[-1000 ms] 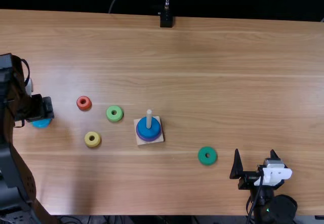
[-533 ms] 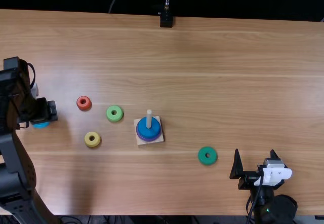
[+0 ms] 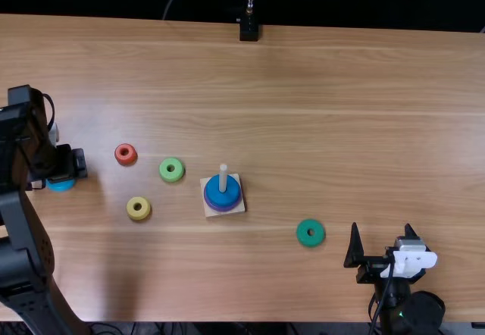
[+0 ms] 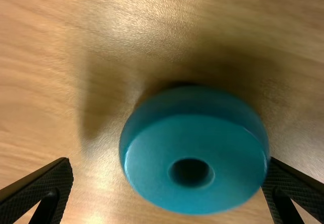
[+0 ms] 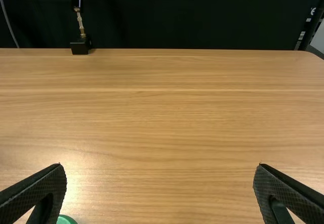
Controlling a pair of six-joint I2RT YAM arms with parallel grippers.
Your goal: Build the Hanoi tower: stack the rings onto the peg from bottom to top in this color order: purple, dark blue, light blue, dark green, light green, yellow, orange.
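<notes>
The left claw (image 4: 169,164) is open, and the light blue ring (image 4: 195,138) sits on the table (image 4: 45,87) between its fingers (much nearer one than the other), so closing crookedly might bump the ring and make it slip or tip.

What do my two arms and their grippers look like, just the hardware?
Both the left arm and right arm are black. The left one has blocky segments and a thin black cable looping near its wrist. The right gripper has tapering black fingers with a fine grid texture, and a white piece behind them. The left gripper has similar black textured fingers.
</notes>
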